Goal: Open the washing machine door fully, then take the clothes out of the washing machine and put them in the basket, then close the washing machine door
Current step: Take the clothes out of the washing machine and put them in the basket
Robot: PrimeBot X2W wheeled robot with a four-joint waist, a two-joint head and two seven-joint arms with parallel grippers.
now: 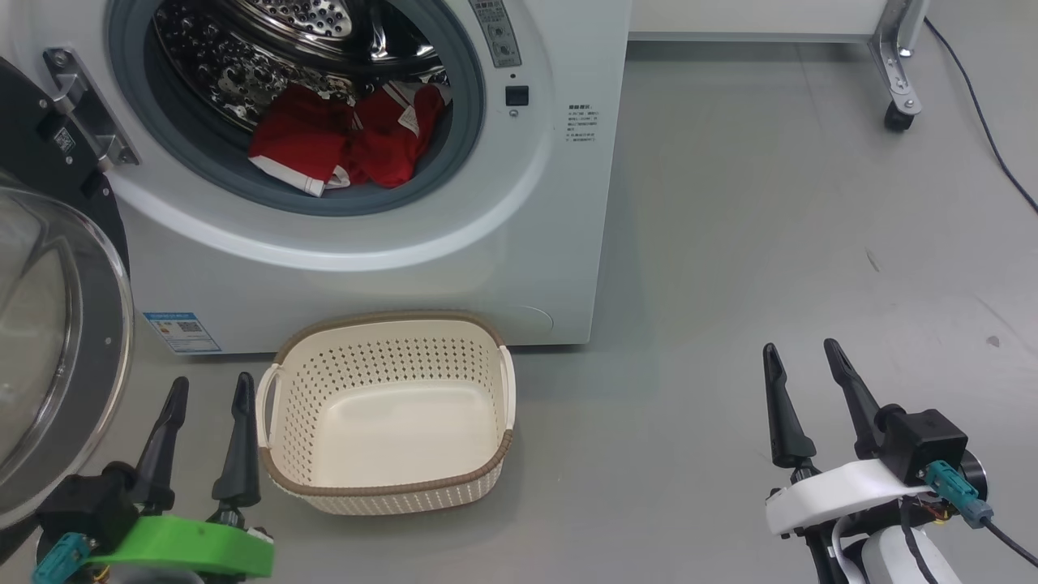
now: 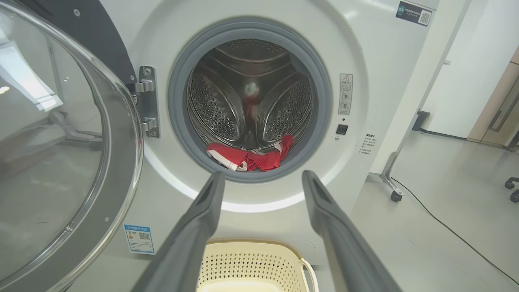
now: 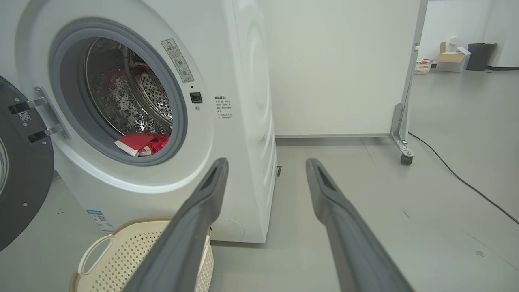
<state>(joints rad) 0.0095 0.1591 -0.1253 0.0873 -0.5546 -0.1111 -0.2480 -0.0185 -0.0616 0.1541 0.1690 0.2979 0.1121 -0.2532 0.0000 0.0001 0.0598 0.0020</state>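
The clothes [image 1: 340, 146], a crumpled red heap with white trim, lie at the lip of the perforated steel drum [image 1: 243, 73]. In the head view they are up ahead of the left claw [image 1: 211, 381] and well apart from it. That claw stands wide and empty, just beside the cream basket [image 1: 389, 365]. The right claw [image 1: 800, 349], equally wide and empty, sits well off on the basket's other side. The washing machine door [image 1: 49, 341], a dark rim round clear bulging glass, hangs open just left of the left claw.

In the left wrist view, the clothes sit beyond and between the fingers [image 2: 194, 227], with the basket beneath.

In the right wrist view, the washing machine [image 3: 243, 101] stands ahead-left of the fingers [image 3: 194, 219].

The door step looks done and unloading is yet to start. Next, a claw should reach into the rubber-ringed mouth and close on limp fabric that will sag.
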